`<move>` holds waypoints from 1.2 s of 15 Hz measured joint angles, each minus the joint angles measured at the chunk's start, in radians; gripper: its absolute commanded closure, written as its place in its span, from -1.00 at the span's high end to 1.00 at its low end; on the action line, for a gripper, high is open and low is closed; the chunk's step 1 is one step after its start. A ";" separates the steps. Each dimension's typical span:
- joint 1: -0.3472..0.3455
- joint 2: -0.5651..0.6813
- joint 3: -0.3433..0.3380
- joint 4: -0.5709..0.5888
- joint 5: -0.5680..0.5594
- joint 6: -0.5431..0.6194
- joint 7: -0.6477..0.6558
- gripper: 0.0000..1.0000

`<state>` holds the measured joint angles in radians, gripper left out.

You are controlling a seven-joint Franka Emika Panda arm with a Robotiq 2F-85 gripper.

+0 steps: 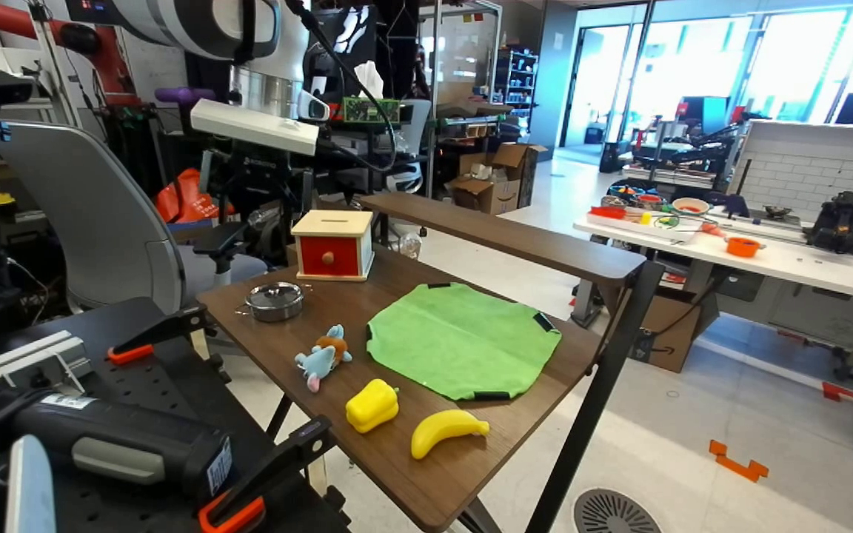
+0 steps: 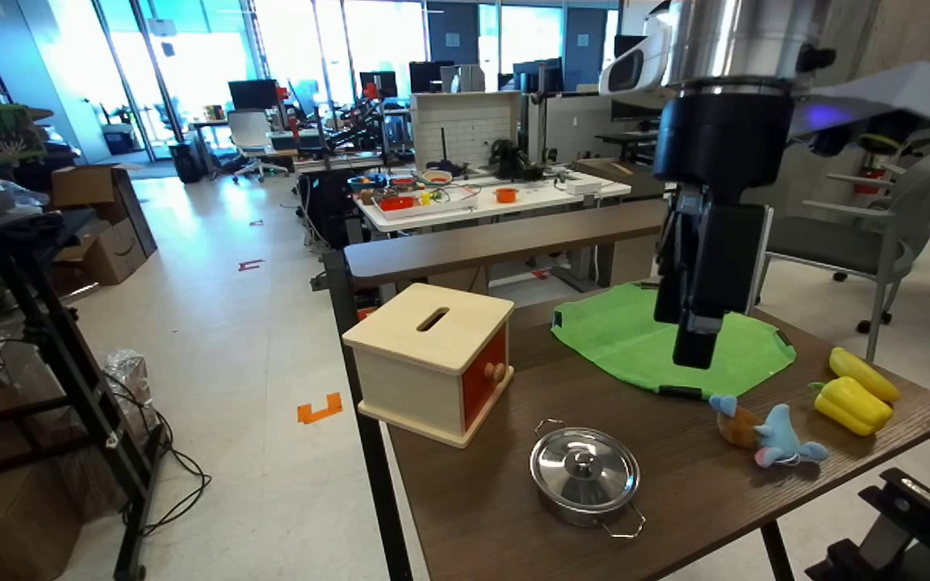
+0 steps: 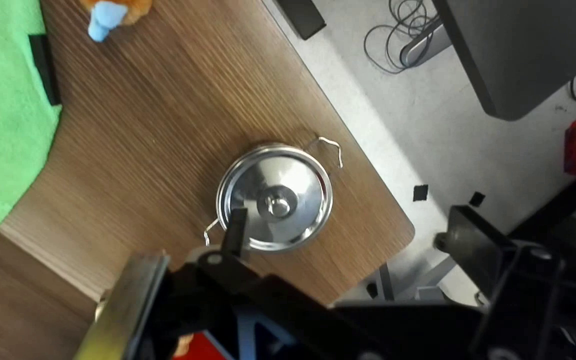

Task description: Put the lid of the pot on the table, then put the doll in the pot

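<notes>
The small metal pot stands near a corner of the brown table; it also shows in an exterior view. Its shiny lid with a round knob sits on it; the lid fills its top in the wrist view. The blue and orange-brown doll lies on the table beside the green mat, also in an exterior view and partly cut off in the wrist view. My gripper is open and empty above the table. One finger overlaps the lid in the wrist view; they look apart.
A wooden box with a red drawer stands beyond the pot. A green mat covers the table's middle. A yellow pepper and a yellow banana lie near the doll. A raised brown shelf runs along one side.
</notes>
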<state>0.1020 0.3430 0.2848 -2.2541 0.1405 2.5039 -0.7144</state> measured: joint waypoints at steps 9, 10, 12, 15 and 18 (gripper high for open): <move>0.088 0.122 -0.073 0.100 -0.327 -0.063 0.299 1.00; 0.097 0.131 -0.078 0.104 -0.358 -0.057 0.321 1.00; 0.114 0.147 -0.089 0.106 -0.414 -0.031 0.359 1.00; 0.123 0.168 -0.099 0.105 -0.463 0.021 0.380 1.00; 0.123 0.185 -0.100 0.104 -0.473 0.076 0.369 1.00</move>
<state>0.2250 0.5277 0.1852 -2.1505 -0.3324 2.5797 -0.3452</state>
